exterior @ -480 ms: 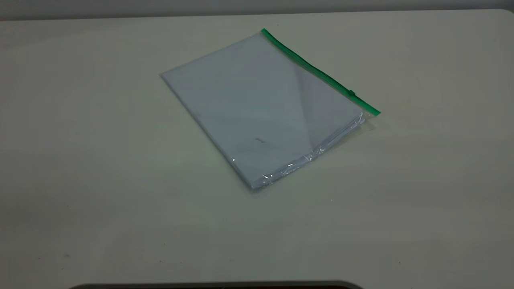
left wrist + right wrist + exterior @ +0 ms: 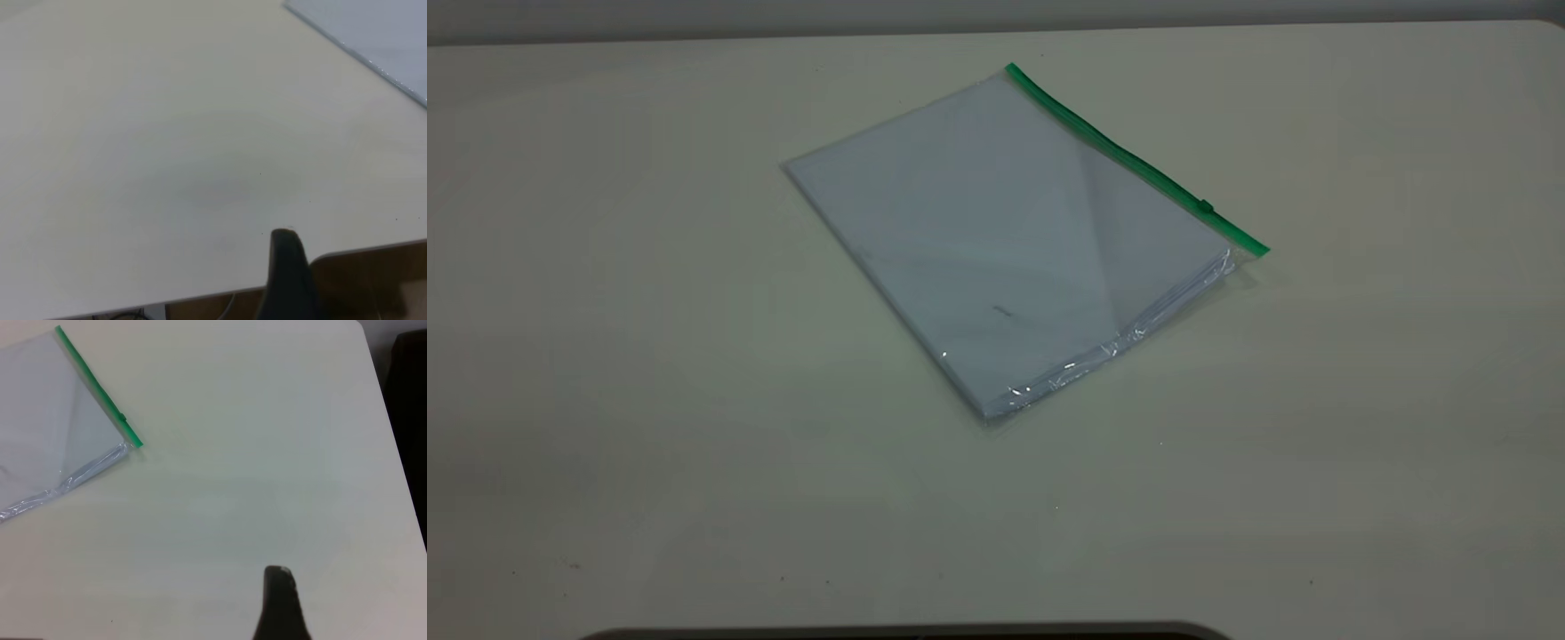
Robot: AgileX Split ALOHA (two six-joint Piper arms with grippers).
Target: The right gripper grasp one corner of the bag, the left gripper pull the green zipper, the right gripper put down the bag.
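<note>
The bag (image 2: 1005, 240) lies flat on the pale table, a clear pouch with white sheets inside. The green zipper (image 2: 1129, 156) runs along its far right edge, with the slider tab (image 2: 1205, 206) near the near end. The corner of the bag (image 2: 1249, 253) rests on the table. Neither gripper appears in the exterior view. The right wrist view shows the bag (image 2: 47, 420), the zipper (image 2: 97, 387) and only a black tip of my right gripper (image 2: 280, 600), well away from the corner (image 2: 133, 443). The left wrist view shows a black tip of my left gripper (image 2: 287, 267) far from the bag's edge (image 2: 380, 33).
The table (image 2: 649, 400) stretches wide to the left and right of the bag. A dark rounded rim (image 2: 907, 633) sits at the near edge. In the left wrist view a brown surface (image 2: 373, 280) lies past the table's edge; a dark area (image 2: 410, 420) borders the table in the right wrist view.
</note>
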